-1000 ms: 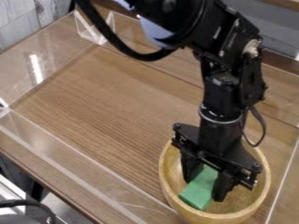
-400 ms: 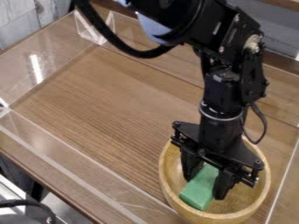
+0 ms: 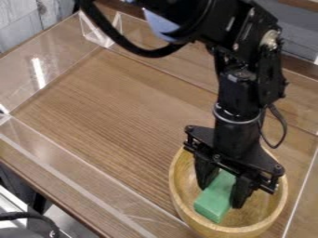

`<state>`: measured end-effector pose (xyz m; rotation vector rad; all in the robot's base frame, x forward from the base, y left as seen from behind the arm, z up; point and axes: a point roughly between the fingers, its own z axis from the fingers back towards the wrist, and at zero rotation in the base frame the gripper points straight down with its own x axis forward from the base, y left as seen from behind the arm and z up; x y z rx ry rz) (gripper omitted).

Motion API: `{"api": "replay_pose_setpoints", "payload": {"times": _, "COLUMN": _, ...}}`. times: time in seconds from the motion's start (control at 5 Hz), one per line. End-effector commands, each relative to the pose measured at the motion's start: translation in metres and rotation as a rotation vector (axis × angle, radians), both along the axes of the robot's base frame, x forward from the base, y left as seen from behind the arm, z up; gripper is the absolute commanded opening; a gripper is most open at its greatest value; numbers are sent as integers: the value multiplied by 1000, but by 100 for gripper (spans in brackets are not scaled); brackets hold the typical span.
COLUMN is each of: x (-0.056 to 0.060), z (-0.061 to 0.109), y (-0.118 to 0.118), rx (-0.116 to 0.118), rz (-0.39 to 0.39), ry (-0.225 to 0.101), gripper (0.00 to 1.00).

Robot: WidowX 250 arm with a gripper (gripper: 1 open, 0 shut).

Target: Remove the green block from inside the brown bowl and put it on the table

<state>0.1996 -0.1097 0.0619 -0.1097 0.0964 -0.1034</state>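
The green block [image 3: 214, 200] stands tilted inside the brown bowl [image 3: 187, 209], its lower end down in the hollow near the front rim. My black gripper [image 3: 221, 191] reaches straight down into the bowl and is shut on the green block's upper part, one finger on each side. The bowl sits at the table's [image 3: 125, 112] near right corner. The block's top end is hidden between the fingers.
Low clear acrylic walls [image 3: 50, 158] border the wood-grain tabletop, with one running along the front left edge. The black arm [image 3: 243, 84] rises above the bowl. Bare tabletop spreads to the left and behind the bowl.
The gripper with the block has shifted slightly right and a touch upward within the bowl. The grip looks the same.
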Motion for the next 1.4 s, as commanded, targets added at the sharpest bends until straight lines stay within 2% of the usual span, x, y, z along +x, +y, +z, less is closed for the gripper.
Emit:
{"api": "replay_pose_setpoints", "payload": {"times": 0.0, "x": 9, "z": 18, "y": -5, "rx": -33, "rz": 2, "ry": -69, "gripper": 0}}
{"api": "replay_pose_setpoints", "payload": {"times": 0.2, "x": 8, "z": 20, "y": -6, "rx": -37, "rz": 6, "ry": -71, "gripper": 0}}
{"api": "replay_pose_setpoints", "payload": {"times": 0.4, "x": 9, "z": 34, "y": -1, "rx": -44, "rz": 16, "ry": -82, "gripper": 0}}
{"api": "replay_pose_setpoints", "payload": {"times": 0.6, "x": 13, "z": 84, "y": 11, "rx": -40, "rz": 90, "ry": -117, "gripper": 0}}
{"api": "replay_pose_setpoints", "payload": {"times": 0.8, "x": 32, "z": 135, "y": 48, "rx": -25, "rz": 201, "ry": -167, "gripper": 0}}
{"api": "replay_pose_setpoints", "payload": {"times": 1.0, "x": 26, "z": 136, "y": 96, "rx": -13, "rz": 258, "ry": -175, "gripper": 0}}
{"api": "replay_pose_setpoints", "payload": {"times": 1.2, "x": 39, "z": 133, "y": 145, "rx": -2, "rz": 303, "ry": -195, "gripper": 0}}
